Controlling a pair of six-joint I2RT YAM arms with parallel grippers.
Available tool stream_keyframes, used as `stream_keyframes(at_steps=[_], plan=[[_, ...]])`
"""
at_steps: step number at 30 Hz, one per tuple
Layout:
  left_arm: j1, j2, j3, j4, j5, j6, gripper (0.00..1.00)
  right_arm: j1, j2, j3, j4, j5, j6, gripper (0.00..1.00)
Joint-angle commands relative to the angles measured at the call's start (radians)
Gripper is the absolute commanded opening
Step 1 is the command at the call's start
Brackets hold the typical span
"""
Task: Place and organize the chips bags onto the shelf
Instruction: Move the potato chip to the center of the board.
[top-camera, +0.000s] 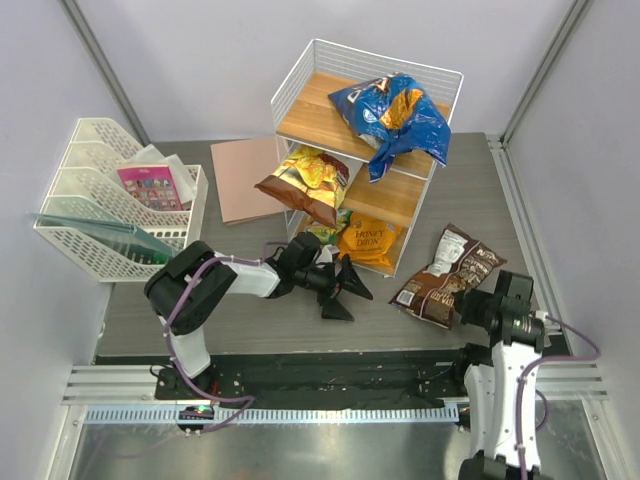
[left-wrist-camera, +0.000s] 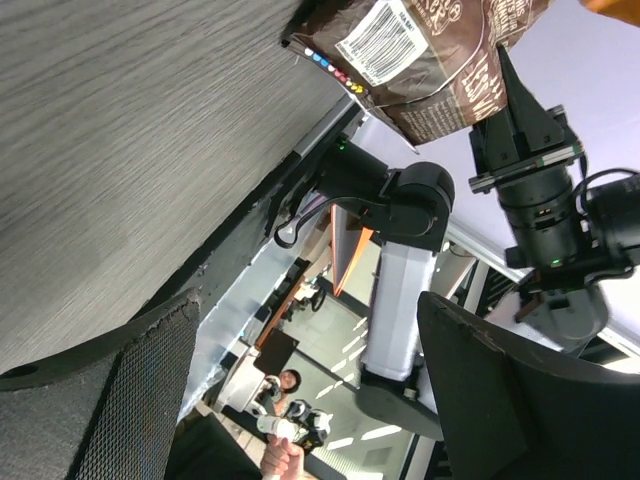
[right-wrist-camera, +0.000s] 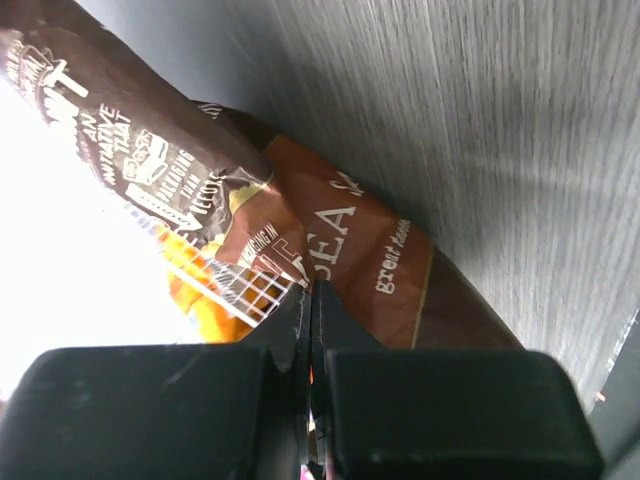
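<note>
The shelf (top-camera: 303, 70) stands at the back centre. The blue Doritos bag (top-camera: 395, 115) lies on its top board. The brown-yellow bag with red lettering (top-camera: 303, 183) sticks out of the middle tier. The orange Honey Dijon bag (top-camera: 366, 243) and the small green-yellow bag (top-camera: 325, 232) are on the bottom tier. The dark brown Sea Salt bag (top-camera: 447, 275) lies flat on the table, also in the left wrist view (left-wrist-camera: 430, 50) and the right wrist view (right-wrist-camera: 350, 240). My left gripper (top-camera: 340, 285) (left-wrist-camera: 310, 400) is open and empty in front of the shelf. My right gripper (top-camera: 482, 300) (right-wrist-camera: 310, 288) is shut, tips at the Sea Salt bag's near edge.
A white mesh file tray (top-camera: 75, 240) with a pink card packet (top-camera: 150, 185) stands at the left. A light-brown flat board (top-camera: 245, 178) lies beside the shelf. The table's front edge (top-camera: 330, 352) runs just before the arms.
</note>
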Motion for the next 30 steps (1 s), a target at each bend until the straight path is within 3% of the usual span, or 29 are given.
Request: stream_keyframes(at_steps=[1,5,6,8,10,14,16,17,20,21,23,26,30], plan=[[0.004,-0.002,0.013,0.073,0.038,-0.025,0.87,-0.002,0.25,0.123,0.147,-0.034,-0.152,0.01],[0.007,-0.014,0.004,0.068,0.038,-0.023,0.87,0.0,0.515,0.319,0.2,-0.005,-0.351,0.04],[0.009,-0.019,0.002,0.062,0.036,-0.014,0.87,0.0,0.561,0.35,0.209,-0.002,-0.38,0.13],[0.012,-0.026,0.002,0.044,0.032,-0.006,0.87,0.003,0.701,0.431,0.195,0.006,-0.452,0.16],[0.019,-0.035,0.004,0.022,0.032,0.006,0.87,0.007,0.766,0.458,0.209,0.015,-0.468,0.28],[0.032,-0.042,0.003,0.008,0.029,0.014,0.87,0.036,0.784,0.455,0.183,0.021,-0.445,0.45],[0.033,-0.037,0.01,0.007,0.029,0.014,0.87,0.056,0.764,0.423,0.14,0.02,-0.412,0.47],[0.033,-0.034,0.016,0.005,0.029,0.015,0.87,0.063,0.737,0.404,0.125,-0.003,-0.385,0.47],[0.035,-0.022,0.028,0.002,0.033,0.02,0.87,0.125,0.679,0.369,0.065,-0.075,-0.346,0.31],[0.035,-0.017,0.03,0.002,0.036,0.018,0.87,0.179,0.663,0.372,0.022,-0.081,-0.325,0.3],[0.033,-0.005,0.04,0.004,0.042,0.024,0.87,0.22,0.643,0.402,-0.054,-0.066,-0.31,0.35],[0.038,0.003,0.053,-0.016,0.052,0.046,0.86,0.253,0.611,0.458,-0.177,-0.016,-0.309,0.52],[0.039,0.001,0.057,-0.027,0.058,0.058,0.86,0.25,0.649,0.498,-0.236,0.061,-0.357,0.58]])
